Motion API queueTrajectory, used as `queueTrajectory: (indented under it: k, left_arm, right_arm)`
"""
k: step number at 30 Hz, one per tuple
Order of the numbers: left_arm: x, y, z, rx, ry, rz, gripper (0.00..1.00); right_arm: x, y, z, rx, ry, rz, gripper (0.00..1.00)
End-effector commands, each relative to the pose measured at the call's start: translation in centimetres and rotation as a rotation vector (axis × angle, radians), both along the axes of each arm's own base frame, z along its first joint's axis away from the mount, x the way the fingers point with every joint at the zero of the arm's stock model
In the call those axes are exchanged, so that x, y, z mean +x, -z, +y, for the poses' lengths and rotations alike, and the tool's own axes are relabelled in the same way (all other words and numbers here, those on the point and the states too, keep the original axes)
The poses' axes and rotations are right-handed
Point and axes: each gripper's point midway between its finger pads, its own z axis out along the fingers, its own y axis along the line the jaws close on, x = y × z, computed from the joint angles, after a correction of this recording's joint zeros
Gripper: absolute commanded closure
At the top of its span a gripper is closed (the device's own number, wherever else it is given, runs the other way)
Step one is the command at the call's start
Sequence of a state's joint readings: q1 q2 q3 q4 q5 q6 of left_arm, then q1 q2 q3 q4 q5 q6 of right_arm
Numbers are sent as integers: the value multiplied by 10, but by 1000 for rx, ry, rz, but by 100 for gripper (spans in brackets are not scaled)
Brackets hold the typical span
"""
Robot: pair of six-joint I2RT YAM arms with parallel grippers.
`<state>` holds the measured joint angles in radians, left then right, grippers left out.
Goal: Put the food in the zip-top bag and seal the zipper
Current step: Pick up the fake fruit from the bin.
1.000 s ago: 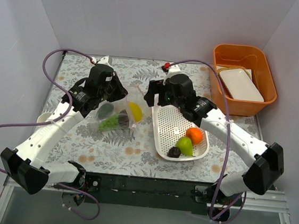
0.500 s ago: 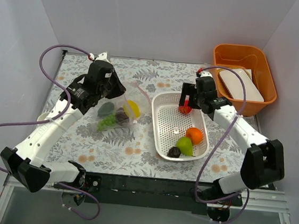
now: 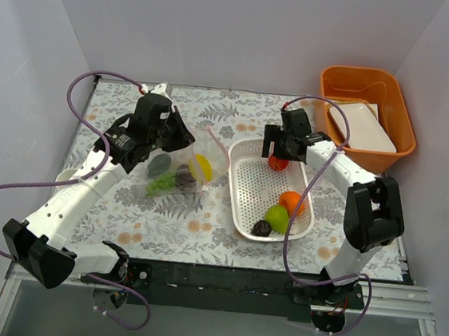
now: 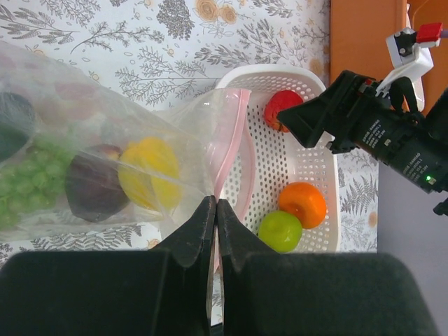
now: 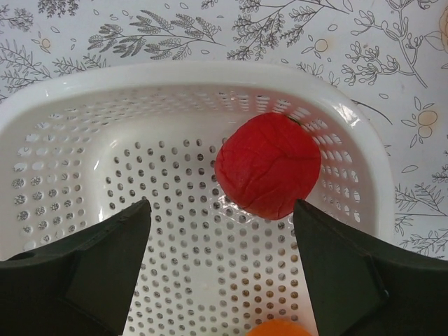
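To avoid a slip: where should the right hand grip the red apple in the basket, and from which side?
Grip the red apple across its round middle, from straight above: it lies in a corner of the white basket, so the walls probably block a sideways approach.

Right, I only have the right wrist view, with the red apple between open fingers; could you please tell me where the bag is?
Observer: The zip-top bag lies left of the white basket, mouth toward it.
Operator: Is anything holding it?
Observer: Yes, the left gripper is shut on the pink zipper at the mouth.
Operator: What else is in the basket?
Observer: An orange, a green pear and a dark plum, at its near end.
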<state>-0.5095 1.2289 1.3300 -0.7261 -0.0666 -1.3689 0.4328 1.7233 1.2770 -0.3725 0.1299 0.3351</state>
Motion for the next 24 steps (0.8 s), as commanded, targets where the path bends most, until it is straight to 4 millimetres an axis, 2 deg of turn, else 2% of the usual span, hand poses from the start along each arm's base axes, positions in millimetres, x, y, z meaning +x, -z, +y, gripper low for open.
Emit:
queueTrajectory:
  k: [1, 15, 24]
  left_arm:
    - [-3, 1, -3, -15, 22, -1, 100]
    - [-2, 6, -7, -11, 42, 8, 100]
    - [-2, 9, -9, -13, 49, 14, 100]
  right_arm:
    - [15, -4, -1, -33, 9, -10, 12]
    - [28, 16, -15, -135, 58, 9, 16]
    - [20, 31, -12, -132, 37, 60, 26]
